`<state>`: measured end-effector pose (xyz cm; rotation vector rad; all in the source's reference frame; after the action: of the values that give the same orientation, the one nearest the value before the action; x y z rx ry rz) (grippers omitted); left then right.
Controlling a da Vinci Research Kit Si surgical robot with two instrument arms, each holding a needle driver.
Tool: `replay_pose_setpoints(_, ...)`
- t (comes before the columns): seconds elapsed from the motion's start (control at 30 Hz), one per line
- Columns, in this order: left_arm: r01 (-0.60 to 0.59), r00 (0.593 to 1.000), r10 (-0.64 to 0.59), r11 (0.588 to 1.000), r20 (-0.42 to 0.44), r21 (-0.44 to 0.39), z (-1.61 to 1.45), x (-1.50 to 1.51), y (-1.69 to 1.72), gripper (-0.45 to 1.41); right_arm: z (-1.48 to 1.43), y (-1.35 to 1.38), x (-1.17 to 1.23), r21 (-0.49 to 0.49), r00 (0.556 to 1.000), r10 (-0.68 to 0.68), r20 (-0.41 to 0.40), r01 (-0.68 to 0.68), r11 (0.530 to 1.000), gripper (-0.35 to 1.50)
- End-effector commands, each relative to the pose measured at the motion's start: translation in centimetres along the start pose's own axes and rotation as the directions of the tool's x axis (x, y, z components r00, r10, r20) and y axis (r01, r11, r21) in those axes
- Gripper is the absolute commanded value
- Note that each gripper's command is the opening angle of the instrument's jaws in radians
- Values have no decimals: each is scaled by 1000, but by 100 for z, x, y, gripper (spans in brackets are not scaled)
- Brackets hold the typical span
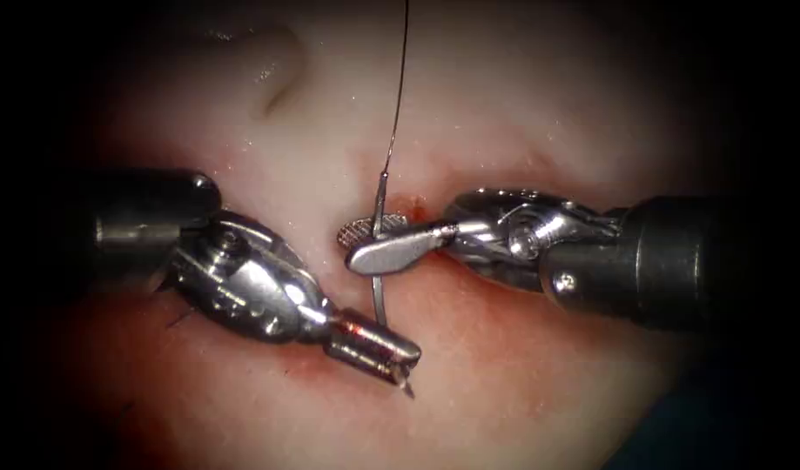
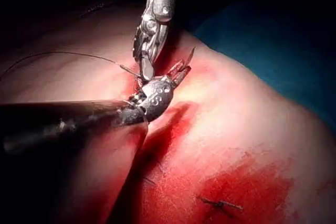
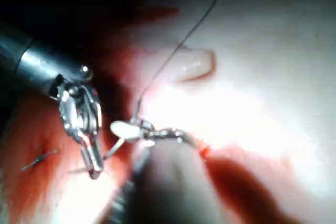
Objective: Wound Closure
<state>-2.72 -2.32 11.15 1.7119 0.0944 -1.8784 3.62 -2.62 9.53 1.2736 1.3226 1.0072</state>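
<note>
The curved needle (image 1: 379, 296) stands free above the tissue (image 1: 521, 96), over the reddened cut. My left tool (image 1: 400, 361) is shut on the needle close to its point, and the sharp tip pokes out just past the jaws (image 2: 190, 53). My right tool (image 1: 347, 247) reaches in from the right, its jaws slightly open around the needle near the thread end, the ridged pad showing behind the needle. The thread (image 1: 398, 96) runs up and away from the needle's end. The left tool (image 3: 92, 166) and the thread (image 3: 178, 45) also appear in the right wrist view.
Red fluid (image 1: 504, 348) covers the near part of the tissue. Short dark thread ends from a stitch (image 2: 220, 203) lie on it, and another end (image 1: 178, 318) sits beside the left tool. A teal cloth (image 2: 283, 40) lies beyond the tissue's edge.
</note>
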Motion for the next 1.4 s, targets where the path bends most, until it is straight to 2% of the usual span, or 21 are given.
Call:
replay_pose_setpoints(0.03,0,1000,0,1000,-2,-1,6,-5,0,-45,8,3,-1,5,1000,-2,8,2,1000,-35)
replay_pose_setpoints(0.33,-5,1000,5,1000,6,4,8,-3,1,-45,6,5,2,-25,1000,5,-10,-5,1000,-35)
replay_pose_setpoints(0.37,25,1000,-25,1000,5,5,9,-3,0,-45,5,6,3,-28,1000,-1,-13,1,1000,-35)
replay_pose_setpoints(0.43,85,996,-85,996,6,8,10,-3,-1,41,4,7,3,-33,1000,-13,-17,13,999,-35)
replay_pose_setpoints(0.5,163,986,-164,986,11,26,12,-4,-3,99,1,8,4,-42,999,-43,-20,42,998,-35)
replay_pose_setpoints(0.6,200,980,-201,979,14,45,13,-5,-5,113,-2,8,6,-54,996,-79,-29,77,996,-35)
replay_pose_setpoints(0.63,224,974,-225,973,15,53,12,-5,-5,116,-6,9,9,-69,987,-160,-25,158,985,-35)
replay_pose_setpoints(0.67,224,974,-225,973,15,53,12,-5,-5,116,-6,9,9,-69,987,-160,-25,158,985,-35)
replay_pose_setpoints(0.73,236,971,-237,970,15,54,12,-5,-5,116,-10,10,11,-98,969,-246,-21,243,965,-35)
replay_pose_setpoints(0.93,299,954,-300,952,3,66,9,-4,-3,113,-30,13,19,-214,890,-457,-9,445,870,-35)
replay_pose_setpoints(0.97,333,943,-334,940,-6,79,8,-4,-3,108,-37,13,24,-270,869,-494,-17,471,840,-35)
replay_pose_setpoints(1.07,401,915,-403,909,-5,119,6,-4,-2,94,-49,10,32,-340,840,-542,-23,503,795,-35)
replay_pose_setpoints(1.13,441,895,-446,884,-2,153,4,-5,-2,71,-59,7,38,-381,820,-572,-17,524,762,-35)
replay_pose_setpoints(1.17,482,872,-489,859,-1,171,3,-7,-2,64,-68,4,42,-415,799,-602,-9,544,729,-35)
replay_pose_setpoints(1.2,500,861,-508,848,0,179,3,-7,-2,62,-71,3,44,-430,793,-609,-8,548,718,-35)
replay_pose_setpoints(1.23,518,849,-529,832,4,197,3,-9,-1,57,-80,-1,50,-461,768,-640,7,570,680,-35)
replay_pose_setpoints(1.33,539,832,-555,813,10,221,6,-14,0,49,-90,-6,57,-489,745,-667,24,591,642,-35)
replay_pose_setpoints(1.4,552,820,-572,798,17,243,11,-23,1,46,-100,-9,62,-517,716,-697,49,615,596,-35)
